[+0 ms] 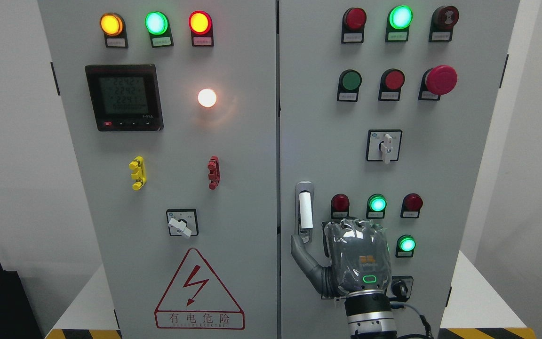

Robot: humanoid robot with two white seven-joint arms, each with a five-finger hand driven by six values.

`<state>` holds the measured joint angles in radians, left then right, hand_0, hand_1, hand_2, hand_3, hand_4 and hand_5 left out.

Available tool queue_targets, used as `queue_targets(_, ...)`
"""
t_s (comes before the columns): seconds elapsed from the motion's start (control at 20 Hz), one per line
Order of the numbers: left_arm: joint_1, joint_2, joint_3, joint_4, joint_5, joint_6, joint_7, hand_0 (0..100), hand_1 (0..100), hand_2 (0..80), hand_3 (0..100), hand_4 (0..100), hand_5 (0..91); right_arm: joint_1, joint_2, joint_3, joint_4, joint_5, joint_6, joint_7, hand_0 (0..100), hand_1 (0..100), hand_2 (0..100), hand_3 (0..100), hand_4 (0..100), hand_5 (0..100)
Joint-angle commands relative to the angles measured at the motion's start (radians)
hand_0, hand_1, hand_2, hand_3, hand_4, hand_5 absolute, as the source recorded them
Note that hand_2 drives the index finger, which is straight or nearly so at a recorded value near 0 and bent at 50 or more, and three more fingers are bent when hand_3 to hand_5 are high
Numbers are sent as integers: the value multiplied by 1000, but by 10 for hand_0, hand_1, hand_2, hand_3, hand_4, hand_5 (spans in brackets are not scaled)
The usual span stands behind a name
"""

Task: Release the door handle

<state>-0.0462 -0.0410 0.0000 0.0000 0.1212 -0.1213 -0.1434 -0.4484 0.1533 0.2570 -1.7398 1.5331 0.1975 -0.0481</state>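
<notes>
Matt painted-metal cabinet [233, 188]; glossy plastic handle [305, 212].

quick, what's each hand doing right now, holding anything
Right hand: closed, fingers against the cabinet door, thumb at the foot of the door handle, holding nothing.
Left hand: not in view.

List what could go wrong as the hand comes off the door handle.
1. The right hand has its thumb right at the bottom of the door handle; it could catch there and tug the door.
2. The fingers lie against the panel near the lit green button and the red indicator; a sideways or upward withdrawal might press one.
3. The cable at the wrist hangs close to the knob and might snag.
</notes>
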Motion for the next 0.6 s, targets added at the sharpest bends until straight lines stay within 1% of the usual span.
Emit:
queue_targets(0.0,2,0,11,17,0,0,1,120,389,0,0,0,0,-15,0,-1,20,-1,0,1,295,0,929,1000,902,915)
queue_targets(0.15,2,0,11,17,0,0,1,120,389,0,0,0,0,-23,0,-2,26,-1,0,13,289,0,931,1000,902,915)
queue_targets(0.55,2,0,11,17,0,0,1,120,389,0,0,0,0,-33,2,-4,29,-1,2,13,290,0,934,1000,903,918)
